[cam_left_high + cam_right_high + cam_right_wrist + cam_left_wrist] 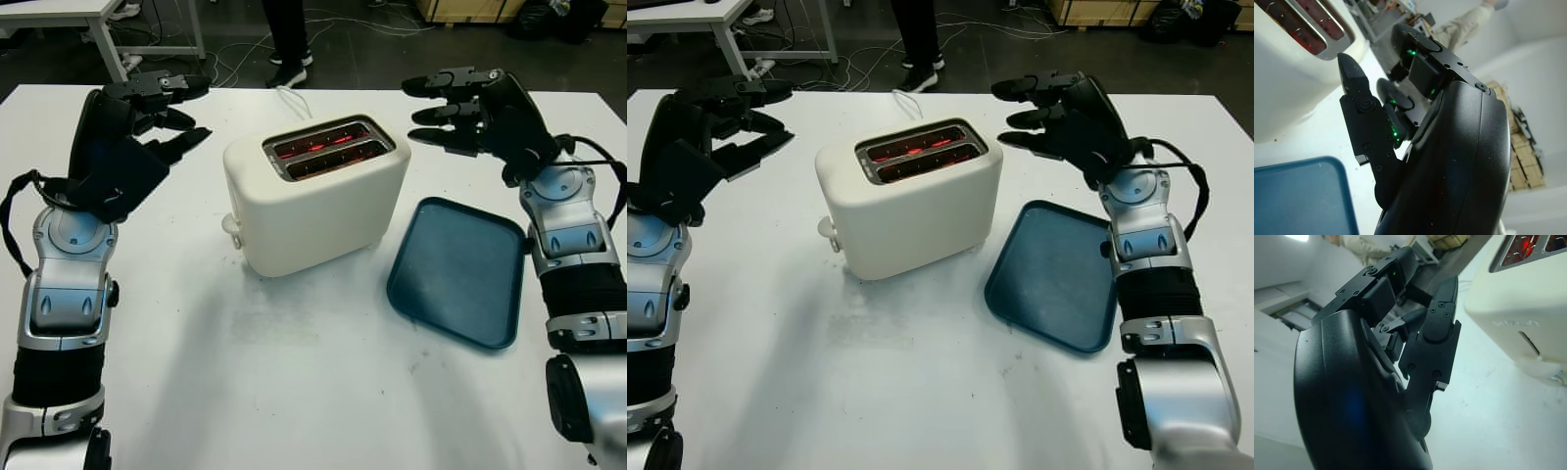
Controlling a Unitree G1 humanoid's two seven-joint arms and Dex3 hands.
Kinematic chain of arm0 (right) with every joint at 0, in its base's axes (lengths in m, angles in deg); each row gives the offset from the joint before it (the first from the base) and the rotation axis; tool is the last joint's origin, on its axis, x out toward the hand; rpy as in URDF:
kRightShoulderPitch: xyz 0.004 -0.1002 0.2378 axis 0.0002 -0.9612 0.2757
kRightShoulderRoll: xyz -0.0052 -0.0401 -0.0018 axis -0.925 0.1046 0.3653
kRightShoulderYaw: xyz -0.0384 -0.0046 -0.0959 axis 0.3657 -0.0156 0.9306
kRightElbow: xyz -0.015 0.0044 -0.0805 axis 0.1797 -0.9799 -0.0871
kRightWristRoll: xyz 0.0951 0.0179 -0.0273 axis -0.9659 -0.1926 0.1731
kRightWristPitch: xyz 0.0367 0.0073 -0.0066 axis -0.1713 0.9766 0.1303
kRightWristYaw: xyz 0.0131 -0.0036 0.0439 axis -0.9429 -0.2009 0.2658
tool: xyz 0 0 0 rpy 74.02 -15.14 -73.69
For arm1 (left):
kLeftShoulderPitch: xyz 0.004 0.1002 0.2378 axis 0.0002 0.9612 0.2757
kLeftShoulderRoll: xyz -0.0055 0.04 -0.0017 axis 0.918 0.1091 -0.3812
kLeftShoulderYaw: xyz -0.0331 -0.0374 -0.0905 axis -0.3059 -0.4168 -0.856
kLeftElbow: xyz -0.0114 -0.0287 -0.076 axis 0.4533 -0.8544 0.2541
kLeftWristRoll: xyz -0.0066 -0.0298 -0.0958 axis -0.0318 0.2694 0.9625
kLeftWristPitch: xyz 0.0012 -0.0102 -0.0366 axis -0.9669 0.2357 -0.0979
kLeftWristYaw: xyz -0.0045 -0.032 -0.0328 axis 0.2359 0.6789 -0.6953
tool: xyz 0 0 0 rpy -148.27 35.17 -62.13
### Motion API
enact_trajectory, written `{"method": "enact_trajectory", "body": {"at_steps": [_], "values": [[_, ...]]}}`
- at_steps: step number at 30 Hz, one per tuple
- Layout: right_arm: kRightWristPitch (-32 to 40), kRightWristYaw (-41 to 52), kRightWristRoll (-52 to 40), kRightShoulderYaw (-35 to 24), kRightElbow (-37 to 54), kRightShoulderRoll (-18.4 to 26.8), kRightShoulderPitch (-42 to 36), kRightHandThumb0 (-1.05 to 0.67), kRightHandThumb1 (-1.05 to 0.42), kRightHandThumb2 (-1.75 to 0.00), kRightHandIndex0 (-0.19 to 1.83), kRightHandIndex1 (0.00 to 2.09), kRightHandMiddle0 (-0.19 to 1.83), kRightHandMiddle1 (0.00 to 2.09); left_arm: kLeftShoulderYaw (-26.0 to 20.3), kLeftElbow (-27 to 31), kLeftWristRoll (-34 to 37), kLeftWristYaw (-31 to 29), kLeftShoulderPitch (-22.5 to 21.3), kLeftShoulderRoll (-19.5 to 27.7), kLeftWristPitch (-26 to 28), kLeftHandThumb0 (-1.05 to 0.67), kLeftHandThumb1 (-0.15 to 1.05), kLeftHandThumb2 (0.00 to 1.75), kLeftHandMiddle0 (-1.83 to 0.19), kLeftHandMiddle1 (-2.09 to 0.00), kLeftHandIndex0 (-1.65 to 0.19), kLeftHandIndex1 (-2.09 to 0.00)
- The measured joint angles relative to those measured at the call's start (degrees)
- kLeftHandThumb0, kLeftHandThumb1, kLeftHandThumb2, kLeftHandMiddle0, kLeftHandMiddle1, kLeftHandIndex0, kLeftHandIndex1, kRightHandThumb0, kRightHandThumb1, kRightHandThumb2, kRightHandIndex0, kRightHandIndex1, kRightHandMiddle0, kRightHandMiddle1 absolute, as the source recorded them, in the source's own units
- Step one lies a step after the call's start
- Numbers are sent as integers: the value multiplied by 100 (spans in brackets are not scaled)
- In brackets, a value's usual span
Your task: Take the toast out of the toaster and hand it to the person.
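While its two slots are glowing red inside, the cream toaster (315, 193) is being seen at the centre of the frame, standing on the white table (294, 392); whether toast is sitting in the slots cannot be told. A lever knob is sticking out from the toaster's lower left end, and a white cord is trailing away from behind it toward the top of the frame. Just to the right of the toaster, a dark blue tray (457, 270) is lying on the table with nothing on it. At the upper left of the frame, the left hand (147, 113) is being held open above the table beside the toaster, not touching it and holding nothing. At the upper right, the right hand (468, 108) is likewise being held open, near the toaster's far right corner and above the tray's far edge. A person's legs (285, 39) are being shown standing beyond the table at the top centre.
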Motion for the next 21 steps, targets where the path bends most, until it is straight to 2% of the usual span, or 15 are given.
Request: {"method": "enact_trajectory", "body": {"at_steps": [4,11,21], "values": [[-116,1,1,-1,-89,0,-1,-25,-78,0,94,6,86,1,-2,44,2,-28,4,0,0,-31,89,0,-49,-99,-78,-13],[-185,-64,155,70,-156,2,-11,-39,-80,0,95,7,87,1,-2,107,2,-101,43,0,-7,-32,89,0,-51,-100,-79,-14],[114,4,3,14,60,-51,-92,-28,-82,0,91,4,82,0,-5,227,31,-128,188,-1,-9,-29,89,0,-52,-101,-81,-17]]}}
